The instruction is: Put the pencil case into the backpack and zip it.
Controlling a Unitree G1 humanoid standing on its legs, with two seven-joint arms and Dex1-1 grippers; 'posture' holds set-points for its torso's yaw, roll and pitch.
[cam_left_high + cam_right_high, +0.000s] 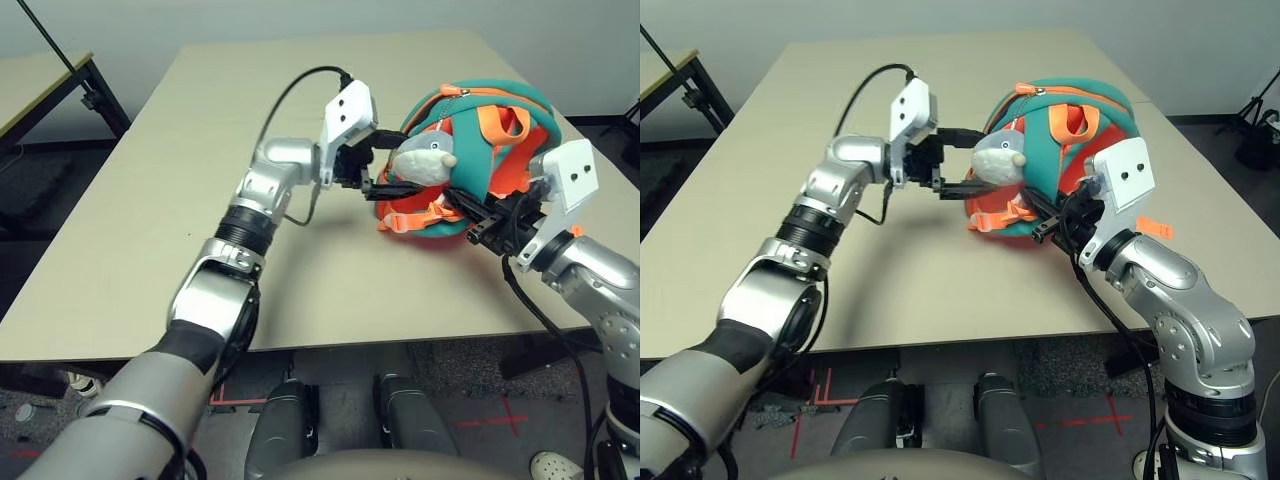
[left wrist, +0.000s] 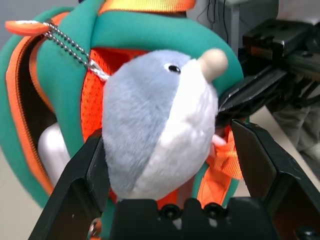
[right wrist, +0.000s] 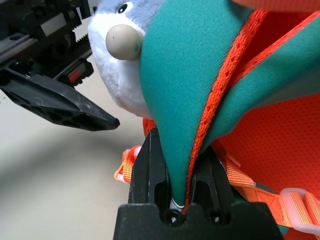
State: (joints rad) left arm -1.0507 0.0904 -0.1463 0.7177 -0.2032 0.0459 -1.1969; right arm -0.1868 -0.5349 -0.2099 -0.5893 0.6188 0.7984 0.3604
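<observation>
- My right claw (image 3: 182,165) is pressed together on a fold of the backpack (image 1: 520,110), pinching teal fabric with its orange edging between the two black fingers.
- My left claw (image 2: 170,165) is spread wide, one finger on each side of the grey-white plush charm (image 2: 160,125); whether either finger touches the plush, I cannot tell.
- The backpack sits on the worktop (image 1: 150,210), toward its right half, between my two claws, its orange straps (image 1: 505,125) facing up and toward me.
- The plush charm hangs from a small bead chain (image 2: 70,47) fixed near an orange zipper tab (image 2: 25,26), and lies against the backpack's side that faces my left claw.
- The zipper line along that side stands open, orange-edged, with a dark gap behind it.
- In that gap, a smooth white rounded shape shows; it looks like the pencil case (image 2: 52,150), inside the backpack, just beside the plush charm.
- My left forearm reaches in from the left across the worktop with a black cable (image 1: 290,90) looping over it; my right arm comes from the lower right, its claw at the backpack's near right edge.
</observation>
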